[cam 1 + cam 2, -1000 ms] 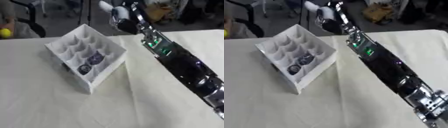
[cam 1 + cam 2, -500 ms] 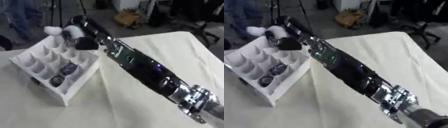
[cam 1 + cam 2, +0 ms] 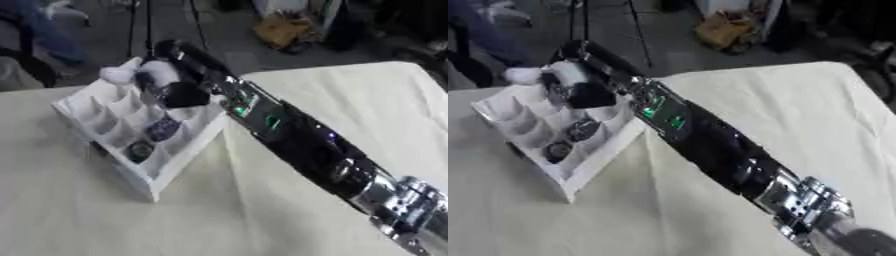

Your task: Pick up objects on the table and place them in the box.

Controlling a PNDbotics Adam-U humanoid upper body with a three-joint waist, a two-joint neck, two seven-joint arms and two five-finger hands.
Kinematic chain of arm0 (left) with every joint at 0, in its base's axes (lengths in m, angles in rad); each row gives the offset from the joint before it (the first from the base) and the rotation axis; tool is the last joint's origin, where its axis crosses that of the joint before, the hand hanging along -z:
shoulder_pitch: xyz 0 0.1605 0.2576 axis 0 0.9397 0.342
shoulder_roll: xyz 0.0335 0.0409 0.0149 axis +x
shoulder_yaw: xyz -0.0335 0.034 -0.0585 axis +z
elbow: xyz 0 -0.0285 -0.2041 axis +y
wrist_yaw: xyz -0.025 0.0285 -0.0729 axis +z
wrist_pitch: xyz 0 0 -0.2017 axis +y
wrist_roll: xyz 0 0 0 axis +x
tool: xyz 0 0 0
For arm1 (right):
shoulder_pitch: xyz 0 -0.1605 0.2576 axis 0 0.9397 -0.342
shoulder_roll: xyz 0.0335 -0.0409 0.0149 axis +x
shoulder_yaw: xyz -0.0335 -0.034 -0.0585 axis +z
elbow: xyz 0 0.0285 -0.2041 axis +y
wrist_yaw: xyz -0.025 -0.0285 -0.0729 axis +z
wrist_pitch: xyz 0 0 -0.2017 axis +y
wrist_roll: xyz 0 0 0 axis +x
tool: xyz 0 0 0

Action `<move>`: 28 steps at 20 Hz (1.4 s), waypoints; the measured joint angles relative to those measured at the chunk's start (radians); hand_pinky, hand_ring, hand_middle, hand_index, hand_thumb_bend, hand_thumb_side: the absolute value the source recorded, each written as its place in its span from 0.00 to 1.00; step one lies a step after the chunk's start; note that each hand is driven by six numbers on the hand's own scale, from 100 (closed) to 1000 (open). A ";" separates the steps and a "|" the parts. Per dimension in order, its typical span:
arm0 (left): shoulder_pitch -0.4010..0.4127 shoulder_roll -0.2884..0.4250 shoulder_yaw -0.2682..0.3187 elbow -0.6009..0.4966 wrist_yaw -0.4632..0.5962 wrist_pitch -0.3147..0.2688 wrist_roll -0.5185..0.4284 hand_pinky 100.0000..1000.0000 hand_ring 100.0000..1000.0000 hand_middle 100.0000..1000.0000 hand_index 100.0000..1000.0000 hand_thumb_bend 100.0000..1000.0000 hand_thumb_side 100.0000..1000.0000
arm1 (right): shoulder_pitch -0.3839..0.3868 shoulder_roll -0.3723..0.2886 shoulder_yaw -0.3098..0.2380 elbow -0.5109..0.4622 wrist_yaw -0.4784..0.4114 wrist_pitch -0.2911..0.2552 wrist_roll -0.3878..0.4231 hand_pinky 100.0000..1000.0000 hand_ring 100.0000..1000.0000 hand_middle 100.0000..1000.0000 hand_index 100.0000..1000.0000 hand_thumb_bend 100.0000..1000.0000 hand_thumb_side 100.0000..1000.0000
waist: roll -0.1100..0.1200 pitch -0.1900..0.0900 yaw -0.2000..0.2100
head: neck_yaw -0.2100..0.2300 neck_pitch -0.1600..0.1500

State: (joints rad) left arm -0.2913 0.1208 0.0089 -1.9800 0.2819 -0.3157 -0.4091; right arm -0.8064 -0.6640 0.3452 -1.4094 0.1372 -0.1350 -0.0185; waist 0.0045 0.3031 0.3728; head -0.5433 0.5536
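The box [image 3: 131, 127], white and split into cells, sits near the table's [image 3: 262, 215] far left corner with two dark round objects [image 3: 150, 140] inside. The right arm stretches diagonally over it; the right hand [image 3: 166, 87] curls around something white [image 3: 118, 75] above the far cells.

Box [image 3: 171, 175] with compartments on the table [image 3: 79, 220], left of centre. Two objects [image 3: 163, 129] [image 3: 139, 150] lie in its near compartments. Right hand [image 3: 166, 87] over the box's far part; its arm crosses from the near right.
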 measured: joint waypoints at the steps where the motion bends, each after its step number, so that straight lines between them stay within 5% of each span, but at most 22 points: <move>1: 0.000 0.000 0.000 0.000 0.000 0.000 -0.002 0.69 0.76 0.77 0.87 0.18 0.93 | 0.000 0.000 0.000 0.007 0.005 0.001 -0.007 0.10 0.00 0.56 0.42 0.00 0.32 | 0.000 0.001 0.000 | 0.000 0.000; 4: 0.000 -0.001 -0.001 0.000 0.003 0.000 -0.006 0.69 0.76 0.77 0.87 0.18 0.93 | 0.000 0.001 -0.001 0.025 0.022 0.001 -0.026 0.12 0.00 0.60 0.45 0.00 0.34 | 0.000 0.006 0.000 | 0.002 0.000; 5: -0.001 -0.003 -0.002 0.000 0.004 0.000 -0.007 0.69 0.76 0.77 0.87 0.18 0.94 | 0.000 0.001 -0.001 0.030 0.029 0.000 -0.032 0.16 0.02 0.66 0.52 0.00 0.34 | 0.000 0.007 0.000 | 0.002 0.000; 6: -0.001 -0.006 -0.004 0.000 0.005 0.000 -0.009 0.69 0.76 0.77 0.87 0.18 0.94 | 0.000 0.002 -0.001 0.034 0.042 -0.004 -0.038 0.24 0.10 0.79 0.70 0.00 0.34 | 0.000 0.009 0.000 | 0.002 0.000; 7: -0.001 -0.008 -0.006 0.000 0.006 0.001 -0.011 0.69 0.76 0.77 0.87 0.17 0.93 | -0.002 0.002 -0.002 0.037 0.065 -0.010 -0.045 0.35 0.24 0.91 0.86 0.00 0.24 | 0.000 0.010 0.000 | 0.002 0.000; 9: -0.001 -0.009 -0.007 0.000 0.008 0.001 -0.013 0.69 0.76 0.77 0.87 0.18 0.94 | -0.004 0.001 -0.004 0.040 0.134 -0.027 -0.058 0.35 0.24 0.91 0.86 0.00 0.33 | 0.000 0.014 0.000 | 0.003 0.000; 10: -0.002 -0.009 -0.007 0.000 0.008 0.001 -0.014 0.69 0.76 0.77 0.87 0.18 0.94 | -0.004 0.001 -0.006 0.043 0.176 -0.037 -0.065 0.51 0.34 0.97 0.93 0.00 0.35 | 0.000 0.015 0.000 | 0.003 0.000; 11: -0.003 -0.009 -0.007 0.000 0.008 0.002 -0.015 0.69 0.76 0.77 0.87 0.18 0.94 | -0.004 0.001 -0.006 0.046 0.221 -0.049 -0.071 0.51 0.34 0.97 0.93 0.00 0.35 | 0.000 0.016 -0.001 | 0.003 -0.001; 12: -0.003 -0.010 -0.007 0.000 0.009 0.003 -0.016 0.69 0.76 0.77 0.87 0.18 0.94 | -0.004 0.001 -0.006 0.049 0.266 -0.062 -0.074 0.89 0.59 1.00 1.00 0.00 0.53 | 0.000 0.017 -0.001 | 0.004 -0.003; 18: -0.005 -0.017 -0.013 0.000 0.009 0.006 -0.020 0.69 0.76 0.77 0.87 0.18 0.94 | -0.001 0.005 -0.005 0.082 0.470 -0.200 -0.056 0.93 0.65 1.00 1.00 0.00 0.79 | 0.000 0.023 -0.009 | 0.020 -0.036; 21: -0.006 -0.017 -0.013 0.000 0.009 0.007 -0.022 0.69 0.76 0.77 0.87 0.18 0.94 | 0.003 0.009 -0.006 0.099 0.487 -0.248 -0.062 0.95 0.66 1.00 1.00 0.00 0.82 | 0.000 0.023 -0.010 | 0.021 -0.045; 22: -0.007 -0.017 -0.013 0.000 0.009 0.006 -0.023 0.69 0.76 0.77 0.87 0.18 0.94 | 0.003 0.009 -0.006 0.103 0.488 -0.258 -0.064 0.97 0.68 1.00 1.00 0.00 0.94 | 0.000 0.023 -0.010 | 0.021 -0.046; 24: -0.007 -0.017 -0.013 0.000 0.010 0.006 -0.023 0.69 0.76 0.77 0.87 0.18 0.94 | 0.005 0.011 -0.006 0.108 0.488 -0.273 -0.069 0.97 0.67 1.00 1.00 0.00 1.00 | 0.001 0.023 -0.015 | 0.021 -0.051; 28: -0.007 -0.017 -0.017 0.000 0.011 0.006 -0.024 0.69 0.76 0.77 0.87 0.18 0.94 | 0.007 0.017 -0.006 0.118 0.482 -0.297 -0.062 0.90 0.63 1.00 1.00 0.00 1.00 | 0.001 0.023 -0.021 | 0.021 -0.056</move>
State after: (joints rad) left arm -0.2984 0.1033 -0.0079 -1.9800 0.2931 -0.3098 -0.4330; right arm -0.7991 -0.6474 0.3391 -1.2919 0.6187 -0.4325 -0.0806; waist 0.0050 0.3264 0.3513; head -0.5224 0.4977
